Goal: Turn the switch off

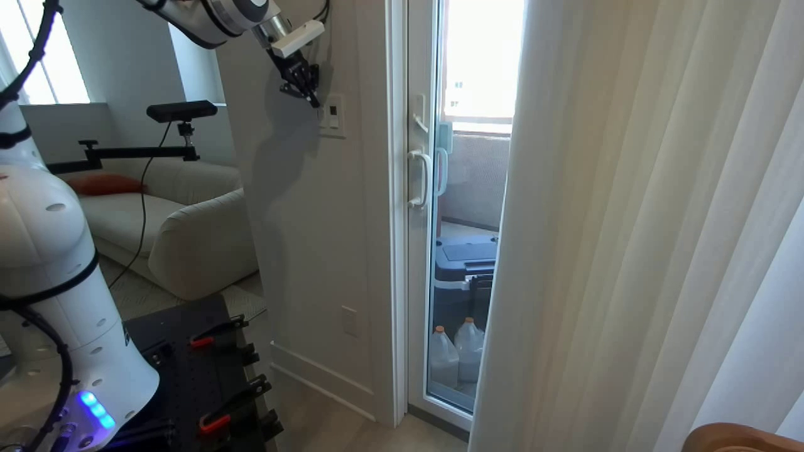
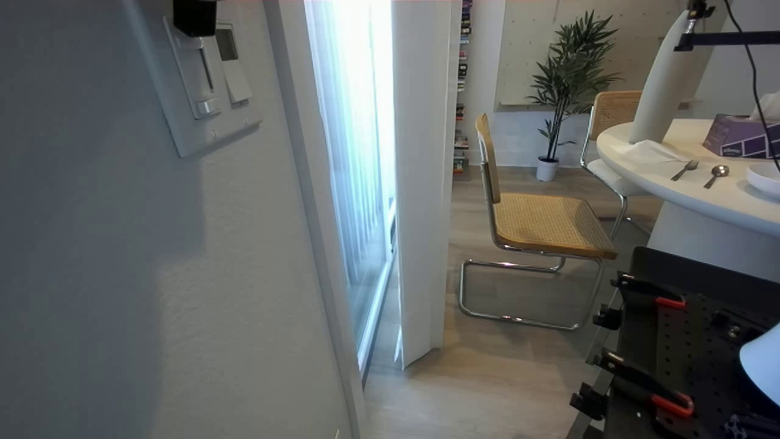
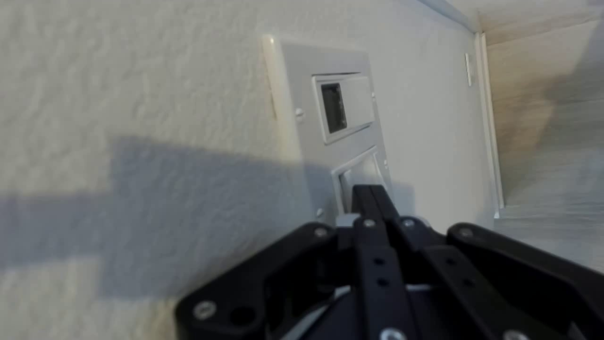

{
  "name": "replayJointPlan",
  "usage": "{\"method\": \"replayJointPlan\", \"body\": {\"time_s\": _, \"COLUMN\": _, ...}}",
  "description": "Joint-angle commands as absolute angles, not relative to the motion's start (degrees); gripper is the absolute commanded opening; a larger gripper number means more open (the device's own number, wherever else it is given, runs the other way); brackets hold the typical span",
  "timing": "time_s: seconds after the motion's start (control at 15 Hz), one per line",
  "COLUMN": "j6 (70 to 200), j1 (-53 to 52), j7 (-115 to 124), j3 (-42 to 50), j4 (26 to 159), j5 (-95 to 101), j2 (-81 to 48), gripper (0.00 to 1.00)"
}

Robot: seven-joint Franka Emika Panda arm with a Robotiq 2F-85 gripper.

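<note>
The switch is a white wall plate [image 1: 333, 119] with two controls side by side; it also shows in an exterior view [image 2: 194, 135] and in the wrist view [image 3: 321, 151]. One control has a dark window above a white paddle. The other has a white paddle with a narrow slider slot and a small knob low down. My gripper [image 1: 316, 103] is shut, its two black fingertips [image 3: 370, 189] together with nothing between them. The tips [image 2: 195, 24] are at the upper end of the slider control and hide part of it. I cannot tell whether they touch it.
A glass door with a long white handle [image 1: 426, 179] stands beside the wall. A long curtain [image 1: 615, 188] hangs in front of it. A low socket plate [image 1: 350, 321] is near the floor. A cane chair [image 2: 542, 225] and a black clamp-fitted stand [image 2: 701, 347] are further off.
</note>
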State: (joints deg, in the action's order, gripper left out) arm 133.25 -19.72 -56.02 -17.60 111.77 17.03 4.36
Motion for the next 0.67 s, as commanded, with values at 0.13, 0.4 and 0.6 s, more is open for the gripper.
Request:
{"method": "replayJointPlan", "body": {"time_s": 0.13, "j6": 136.4, "j1": -19.2, "j7": -56.1, "j3": -17.7, "j4": 111.9, "j5": 18.2, "j2": 3.3, "gripper": 0.0}}
{"method": "replayJointPlan", "body": {"time_s": 0.4, "j6": 138.1, "j1": -19.4, "j7": -54.4, "j3": -18.1, "j4": 114.6, "j5": 19.8, "j2": 4.5, "gripper": 0.0}}
{"method": "replayJointPlan", "body": {"time_s": 0.6, "j6": 138.8, "j1": -19.5, "j7": -53.8, "j3": -18.2, "j4": 116.8, "j5": 20.8, "j2": 5.2, "gripper": 0.0}}
